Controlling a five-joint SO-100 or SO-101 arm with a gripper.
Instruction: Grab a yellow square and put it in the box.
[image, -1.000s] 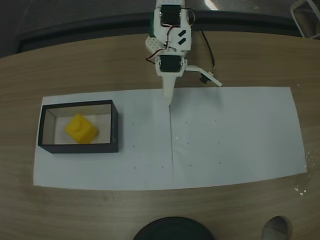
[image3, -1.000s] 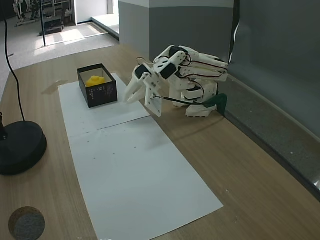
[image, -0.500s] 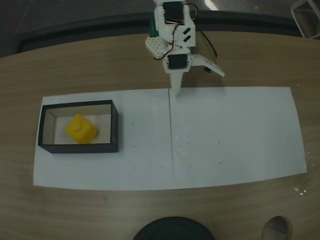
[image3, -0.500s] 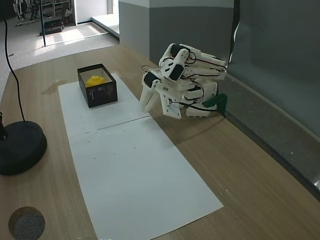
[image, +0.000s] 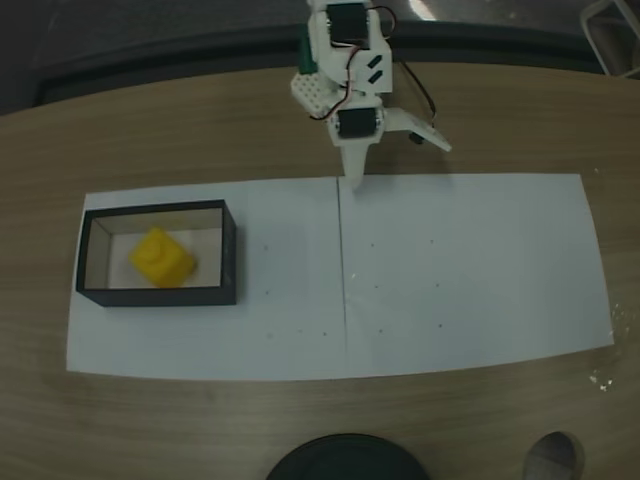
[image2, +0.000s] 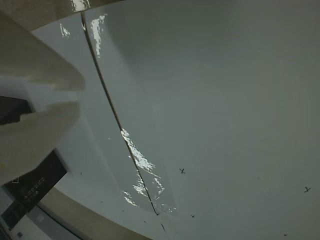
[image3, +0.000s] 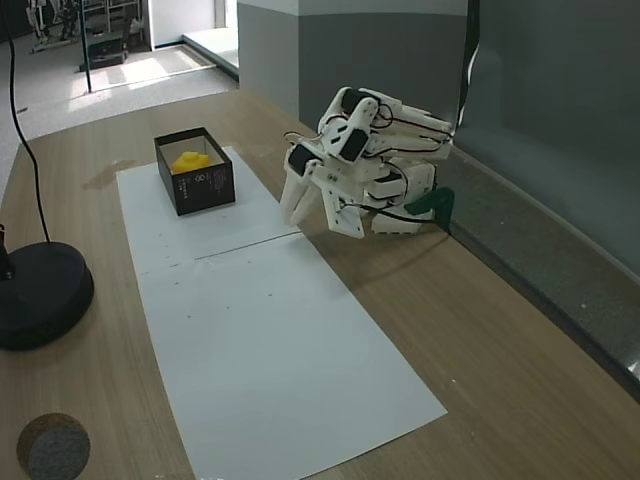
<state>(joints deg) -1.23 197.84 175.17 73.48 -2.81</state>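
Observation:
The yellow square (image: 162, 257) lies inside the box (image: 232, 262), a black-walled tray at the left end of the white paper. One fixed view shows it from the side, with the yellow square (image3: 188, 160) in the box (image3: 205, 186). My gripper (image: 352, 178) is folded back by the arm's base, its tip pointing down at the paper's far edge, well right of the box. It is shut and holds nothing. In the wrist view the two white fingers (image2: 45, 70) meet at the gripper tip (image2: 79, 95), and a dark wall of the box (image2: 35, 182) shows at lower left.
Two white paper sheets (image: 470, 270) meet at a seam (image: 343, 280) on the wooden table. A black round stand base (image3: 40, 295) and a grey disc (image3: 52, 445) sit near the front edge. A green clamp (image3: 436, 204) holds the arm's base by the wall.
Over the last second the arm folded back toward its base, and the gripper tip drew off the paper to its far edge. Box and yellow square have not moved.

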